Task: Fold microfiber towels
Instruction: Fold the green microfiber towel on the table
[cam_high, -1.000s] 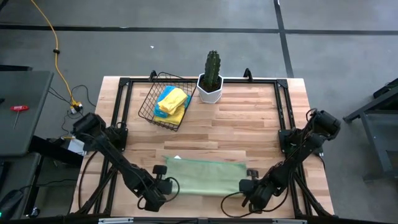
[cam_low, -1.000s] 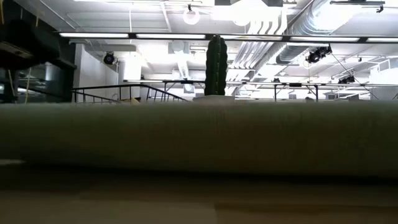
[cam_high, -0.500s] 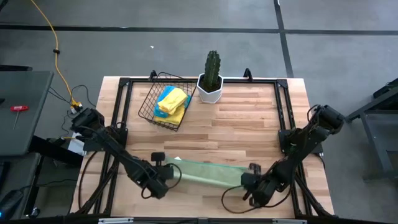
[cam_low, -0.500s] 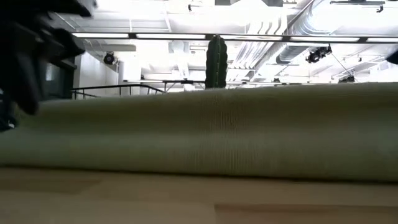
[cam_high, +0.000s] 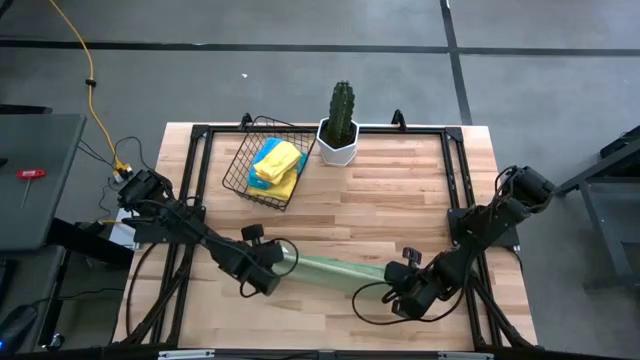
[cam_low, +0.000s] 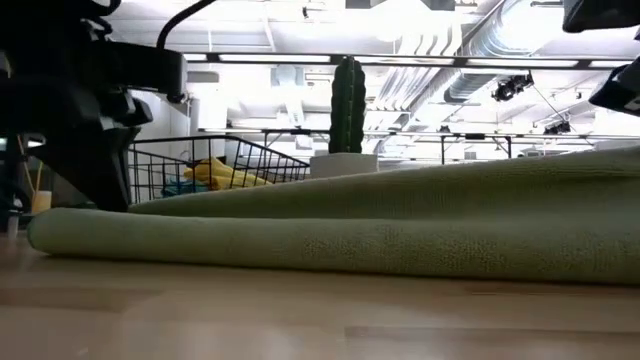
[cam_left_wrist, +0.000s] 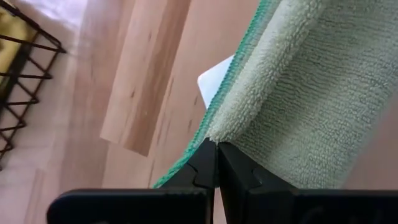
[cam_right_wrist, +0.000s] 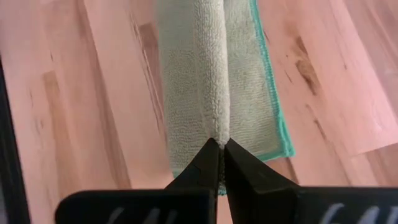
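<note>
A pale green microfiber towel (cam_high: 335, 270) with a teal hem lies as a narrow strip near the table's front, half folded over itself. My left gripper (cam_high: 283, 262) is shut on its left end and my right gripper (cam_high: 392, 283) on its right end. In the low view the towel (cam_low: 330, 225) stretches across the picture, its lower layer resting on the wood. Yellow and blue towels (cam_high: 277, 165) lie in the wire basket (cam_high: 240, 170) at the far left. My left gripper pinches the towel's left end at its edge (cam_left_wrist: 217, 127) between its two fingers, slanting down from the near left. That edge is lifted off the lower layer, which lies on the table. One layer or several, I cannot tell. My right gripper pinches the towel's right end at a raised ridge of cloth (cam_right_wrist: 219, 127) between its two fingers, slanting down from the near right. The ridge runs along the towel away from the fingers, and the layer beneath it (cam_right_wrist: 255, 118) lies flat on the table.
A cactus in a white pot (cam_high: 338, 140) stands at the far middle, beside the basket. A black frame (cam_high: 455, 180) runs along the table's sides and back. Bare wood (cam_high: 390, 200) lies between the towel and the cactus.
Both grippers have moved toward the far edge and have tipped. They have carried the towel's near edge up and over toward its far edge, which stayed on the table. From above, the towel has narrowed from a wide rectangle to a strip.
</note>
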